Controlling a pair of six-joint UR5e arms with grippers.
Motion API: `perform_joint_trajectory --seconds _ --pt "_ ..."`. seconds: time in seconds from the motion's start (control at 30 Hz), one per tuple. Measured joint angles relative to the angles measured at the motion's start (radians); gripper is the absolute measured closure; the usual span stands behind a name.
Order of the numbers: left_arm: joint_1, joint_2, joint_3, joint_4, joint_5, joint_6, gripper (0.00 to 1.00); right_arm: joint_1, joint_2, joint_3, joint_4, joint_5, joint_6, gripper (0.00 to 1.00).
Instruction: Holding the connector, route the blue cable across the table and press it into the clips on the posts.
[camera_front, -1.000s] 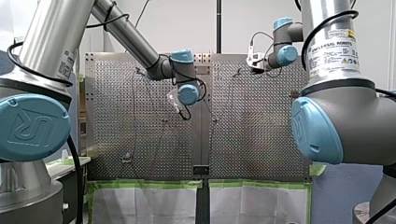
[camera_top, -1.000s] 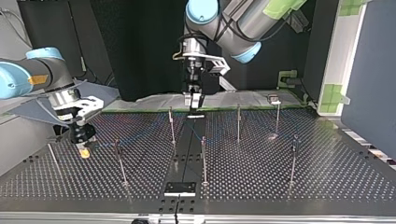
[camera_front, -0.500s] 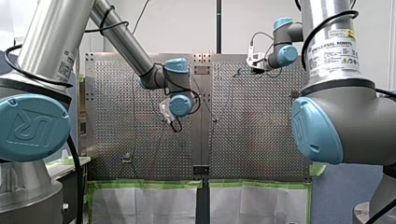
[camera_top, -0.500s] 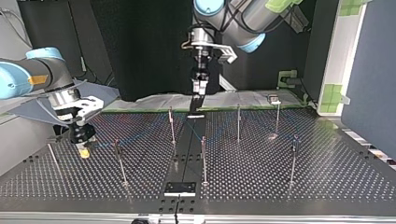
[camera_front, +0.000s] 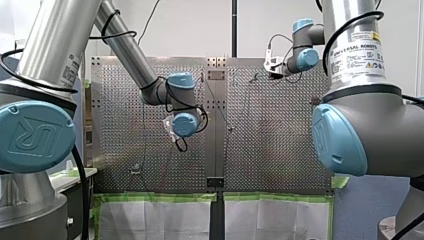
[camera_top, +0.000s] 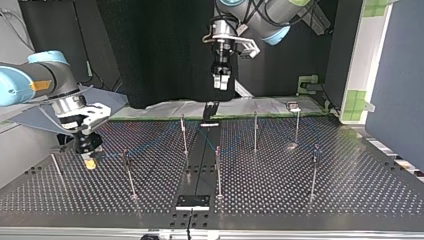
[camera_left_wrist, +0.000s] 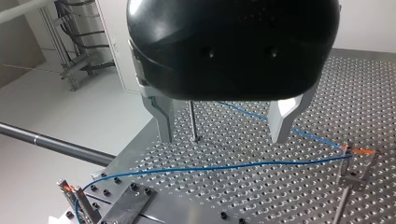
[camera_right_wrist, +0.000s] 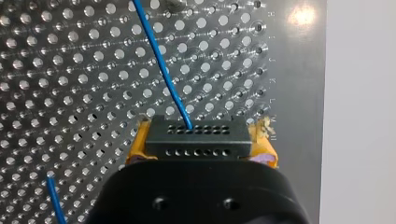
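Rising higher above the tabletop (camera_left_wrist: 261, 196) than a second ago, my left gripper (camera_left_wrist: 223, 134) is hanging with fingers (camera_left_wrist: 163, 116) apart and empty, the blue cable (camera_left_wrist: 210, 167) is stretching beneath it to a post's clip (camera_left_wrist: 357, 151), and beyond, my right gripper (camera_right_wrist: 201, 150) is clamping the black connector (camera_right_wrist: 196, 139).

The cable (camera_right_wrist: 161, 60) was blue. The connector (camera_right_wrist: 196, 138) was black with two rows of small holes. My right gripper (camera_right_wrist: 198, 149) had yellow-orange pads (camera_right_wrist: 136, 148). The table (camera_right_wrist: 56, 70) was grey, dotted with holes. My left gripper (camera_left_wrist: 223, 137) was black with silvery fingers (camera_left_wrist: 161, 114).
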Motion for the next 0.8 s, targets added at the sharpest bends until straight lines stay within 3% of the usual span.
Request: perform_joint_trajectory --seconds 0.57,0.8 --pt "0.000 0.000 -0.142 0.141 0.000 0.000 0.00 0.006 -0.001 0.000 0.012 0.027 0.000 1.00" --pt "0.000 0.000 -0.201 0.161 0.000 0.000 0.00 0.008 -0.001 0.000 0.016 0.035 -0.001 1.00"
